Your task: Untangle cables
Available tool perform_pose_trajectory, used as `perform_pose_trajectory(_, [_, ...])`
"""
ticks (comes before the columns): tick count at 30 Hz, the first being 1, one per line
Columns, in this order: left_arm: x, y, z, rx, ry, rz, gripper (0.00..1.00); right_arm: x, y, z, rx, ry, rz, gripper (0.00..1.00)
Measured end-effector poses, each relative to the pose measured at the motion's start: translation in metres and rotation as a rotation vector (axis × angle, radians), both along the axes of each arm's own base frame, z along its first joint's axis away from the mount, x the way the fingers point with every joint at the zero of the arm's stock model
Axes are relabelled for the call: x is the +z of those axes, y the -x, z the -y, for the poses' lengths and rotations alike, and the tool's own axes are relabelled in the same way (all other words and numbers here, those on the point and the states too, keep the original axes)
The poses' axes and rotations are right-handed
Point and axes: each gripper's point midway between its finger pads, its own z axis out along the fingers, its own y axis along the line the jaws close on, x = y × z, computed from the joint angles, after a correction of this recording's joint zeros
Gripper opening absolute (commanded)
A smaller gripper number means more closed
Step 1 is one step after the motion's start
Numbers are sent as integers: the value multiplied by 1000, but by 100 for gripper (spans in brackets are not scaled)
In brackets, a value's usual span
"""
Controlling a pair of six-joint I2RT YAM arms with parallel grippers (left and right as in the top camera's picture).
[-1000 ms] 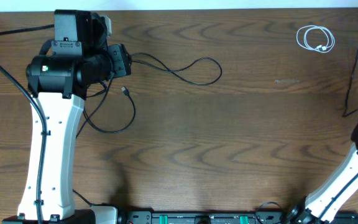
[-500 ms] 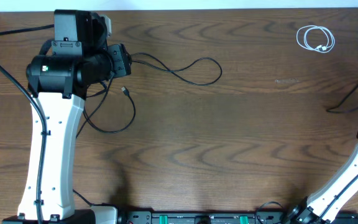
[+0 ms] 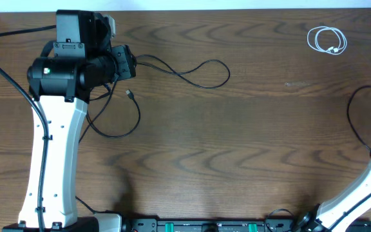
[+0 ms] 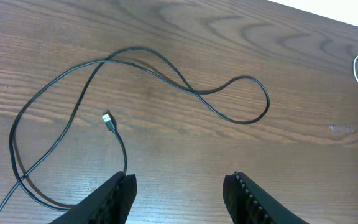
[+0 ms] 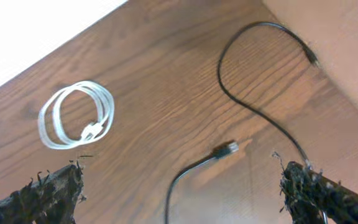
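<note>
Left end effector (image 4: 179,186) hangs with jaws partly apart, empty, above the black cable (image 4: 196,92); right end effector (image 5: 180,180) gapes wide, empty, near the coiled white cable (image 5: 92,130).

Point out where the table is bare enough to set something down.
The wide centre is bare, between the looped black cable on the left and the white coil and black cord at right. Crowded: around the left arm.

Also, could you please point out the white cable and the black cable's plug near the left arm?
white cable (image 5: 91,130): right wrist view, on its plug.
black cable's plug (image 4: 108,120): left wrist view, on its body.
</note>
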Motion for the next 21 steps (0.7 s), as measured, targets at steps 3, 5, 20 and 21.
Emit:
perform_pose_trajectory(3, [0, 0, 0, 0, 0, 0, 51, 5, 9, -11, 13, -18, -25, 99])
perform_pose_trajectory(5, [0, 0, 0, 0, 0, 0, 51, -7, 13, -14, 15, -44, -65, 99])
perform_pose_trajectory(20, [0, 0, 0, 0, 0, 0, 51, -177, 24, -15, -182, -295, -393, 58])
perform_pose_trajectory(21, [0, 0, 0, 0, 0, 0, 51, -187, 24, -16, -193, -309, -408, 58])
